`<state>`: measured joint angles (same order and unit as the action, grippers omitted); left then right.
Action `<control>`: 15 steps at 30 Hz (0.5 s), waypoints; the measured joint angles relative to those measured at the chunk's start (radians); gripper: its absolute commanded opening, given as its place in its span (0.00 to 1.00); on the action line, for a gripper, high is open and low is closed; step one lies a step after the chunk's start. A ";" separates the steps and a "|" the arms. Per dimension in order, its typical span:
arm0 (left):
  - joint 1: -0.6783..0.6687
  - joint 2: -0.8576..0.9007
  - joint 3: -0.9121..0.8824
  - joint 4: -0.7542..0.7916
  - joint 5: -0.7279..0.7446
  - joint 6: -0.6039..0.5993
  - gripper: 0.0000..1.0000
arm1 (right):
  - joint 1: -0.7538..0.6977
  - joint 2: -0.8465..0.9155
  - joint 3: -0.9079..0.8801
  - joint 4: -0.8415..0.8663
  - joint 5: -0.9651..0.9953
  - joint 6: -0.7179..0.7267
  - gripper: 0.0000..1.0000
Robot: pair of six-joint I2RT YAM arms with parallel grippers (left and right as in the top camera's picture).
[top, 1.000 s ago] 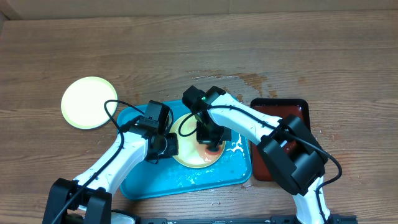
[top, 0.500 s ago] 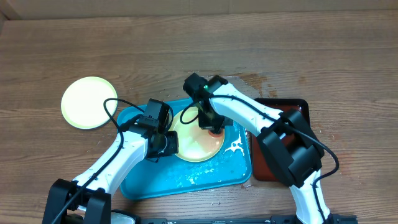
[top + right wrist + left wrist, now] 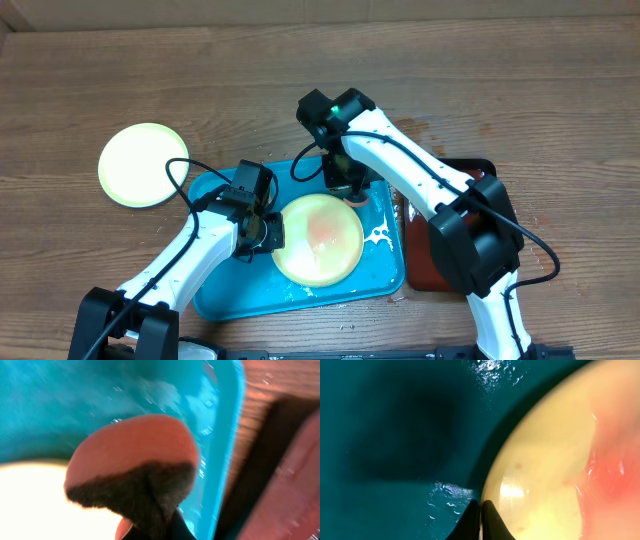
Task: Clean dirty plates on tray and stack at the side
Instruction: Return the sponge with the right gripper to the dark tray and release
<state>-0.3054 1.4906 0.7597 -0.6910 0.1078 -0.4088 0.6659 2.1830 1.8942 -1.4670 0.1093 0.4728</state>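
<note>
A pale yellow plate [image 3: 318, 238] with a red smear lies on the turquoise tray [image 3: 222, 290]. My left gripper [image 3: 268, 232] is shut on its left rim. In the left wrist view its black fingertips [image 3: 480, 521] pinch the plate [image 3: 555, 460] at its edge above the wet tray [image 3: 395, 435]. My right gripper [image 3: 346, 186] is shut on a round sponge [image 3: 135, 455], pink on top with a dark scouring layer. It hangs by the plate's far edge over the tray [image 3: 220, 435]. A second pale plate [image 3: 143, 165] rests on the table at the left.
A dark red-brown tray [image 3: 462, 175] sits against the right side of the turquoise tray, also seen in the right wrist view as the dark red tray [image 3: 295, 480]. Foam and water streaks [image 3: 380, 238] lie on the turquoise tray's right part. A wet patch [image 3: 400, 128] marks the wooden table behind.
My right gripper has carried the sponge from the plate's middle back to its far edge. The plate in my left gripper has shifted toward the front and lies flatter.
</note>
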 measured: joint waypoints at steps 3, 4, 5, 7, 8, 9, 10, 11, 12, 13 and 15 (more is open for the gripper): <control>0.000 0.000 0.000 0.005 -0.004 -0.002 0.04 | -0.005 -0.009 0.002 -0.058 0.003 -0.001 0.04; 0.000 0.000 0.000 0.006 -0.005 -0.003 0.04 | -0.005 -0.010 0.002 -0.073 0.003 0.005 0.04; 0.000 0.000 0.000 0.006 -0.004 -0.003 0.04 | -0.007 -0.010 0.002 -0.081 0.003 0.011 0.04; 0.000 0.000 0.000 0.006 -0.005 -0.006 0.04 | -0.016 -0.010 0.002 -0.105 0.003 0.027 0.04; 0.000 0.000 0.000 0.006 -0.005 -0.007 0.04 | -0.027 -0.010 0.002 -0.113 0.003 0.037 0.04; 0.000 0.000 0.000 0.006 -0.005 -0.007 0.04 | -0.038 -0.010 0.002 -0.116 0.003 0.044 0.04; 0.000 0.000 0.000 0.006 -0.005 -0.008 0.04 | -0.056 -0.011 0.002 -0.121 0.003 0.051 0.04; 0.000 0.000 0.000 0.006 -0.005 -0.008 0.04 | -0.079 -0.011 0.002 -0.124 0.003 0.058 0.04; 0.000 0.000 0.000 0.006 -0.005 -0.008 0.04 | -0.101 -0.013 0.002 -0.125 0.003 0.063 0.04; 0.000 0.000 0.000 0.006 -0.005 -0.010 0.04 | -0.129 -0.016 0.002 -0.126 0.003 0.067 0.04; 0.000 0.000 0.000 0.006 -0.005 -0.010 0.04 | -0.192 -0.027 0.002 -0.127 0.003 0.074 0.04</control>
<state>-0.3054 1.4906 0.7597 -0.6849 0.1028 -0.4191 0.4736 2.1559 1.8961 -1.5944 0.1123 0.5472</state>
